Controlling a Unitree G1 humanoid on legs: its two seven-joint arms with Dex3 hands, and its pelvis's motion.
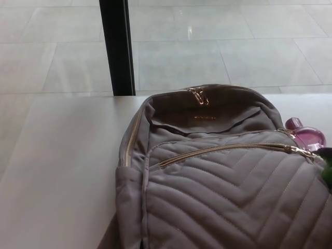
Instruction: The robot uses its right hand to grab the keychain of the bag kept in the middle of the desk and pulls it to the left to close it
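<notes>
Nearest, the grey quilted backpack (218,192) lies on the white desk (62,171), filling the picture from 6 to 3 o'clock, with the gold zipper (223,149) of its front pocket running across to a pull at the bag's 3 o'clock edge. There the green keychain (327,175) peeks in at the picture's edge under a dark sliver that may be the right hand (326,153), though I cannot tell its grip, and a pink bottle (307,136) sits just beyond. Farther off, at 11 o'clock, a black post (116,46) rises before the pale tiled floor (218,41).
</notes>
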